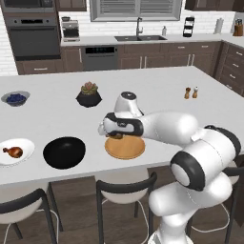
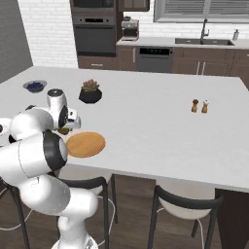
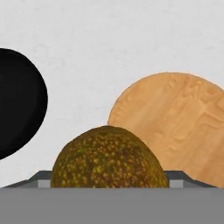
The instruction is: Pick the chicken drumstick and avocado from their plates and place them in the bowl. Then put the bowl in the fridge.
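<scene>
The olive-brown avocado (image 3: pixel 107 157) sits between my gripper's (image 3: pixel 109 181) fingers (image 3: pixel 41 179); the gripper is shut on it. In the left base view the gripper (image 1: pixel 116 137) holds the avocado (image 1: pixel 116 136) just over the left edge of the bare tan wood plate (image 1: pixel 126 148). The wide black bowl (image 1: pixel 64 152) lies to the left of that plate, empty. Further left, the chicken drumstick (image 1: pixel 13 152) rests on the white plate (image 1: pixel 25 144). The fridge is out of view.
A small bowl of blue berries (image 1: pixel 15 98) and a black plant pot (image 1: pixel 88 95) stand further back on the island. Two shakers (image 1: pixel 190 92) stand at the right. Dark stools (image 1: pixel 125 186) line the near edge of the counter.
</scene>
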Controlling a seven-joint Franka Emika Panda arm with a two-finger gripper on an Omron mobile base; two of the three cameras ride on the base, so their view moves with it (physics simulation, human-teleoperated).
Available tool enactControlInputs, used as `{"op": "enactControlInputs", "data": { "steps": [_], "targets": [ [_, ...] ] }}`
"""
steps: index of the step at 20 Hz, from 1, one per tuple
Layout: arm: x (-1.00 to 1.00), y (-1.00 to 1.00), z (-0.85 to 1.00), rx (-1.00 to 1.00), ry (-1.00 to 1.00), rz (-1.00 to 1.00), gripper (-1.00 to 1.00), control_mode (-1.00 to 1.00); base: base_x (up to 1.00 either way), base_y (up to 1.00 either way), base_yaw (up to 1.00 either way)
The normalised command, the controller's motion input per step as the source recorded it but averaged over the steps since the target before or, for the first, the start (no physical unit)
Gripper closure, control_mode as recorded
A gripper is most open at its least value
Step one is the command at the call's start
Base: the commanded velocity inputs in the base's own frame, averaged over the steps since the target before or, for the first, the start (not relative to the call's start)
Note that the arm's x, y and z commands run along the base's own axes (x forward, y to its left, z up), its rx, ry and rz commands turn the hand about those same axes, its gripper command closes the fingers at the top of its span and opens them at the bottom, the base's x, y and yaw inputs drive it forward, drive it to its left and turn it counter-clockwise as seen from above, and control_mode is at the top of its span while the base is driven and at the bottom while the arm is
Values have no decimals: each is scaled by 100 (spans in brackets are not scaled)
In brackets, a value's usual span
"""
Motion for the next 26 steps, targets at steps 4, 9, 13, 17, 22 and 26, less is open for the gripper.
{"op": "enactControlInputs", "data": {
  "steps": [4, 9, 13, 17, 22, 26],
  "targets": [
    [-38, 100, 34, 11, 27, 1, 100, -100, 0, 0, 0],
    [-15, 100, 0, -10, 12, 0, 100, -100, 0, 0, 0],
    [7, 100, -11, -23, 0, 0, 100, -100, 0, 0, 0],
    [17, 83, -20, -10, 0, -3, 100, -100, 0, 0, 0],
    [55, 35, -50, -2, 0, -13, 100, -100, 0, 0, 0],
    [11, 13, -52, 0, 0, -5, 100, -100, 0, 0, 0]
  ]
}}
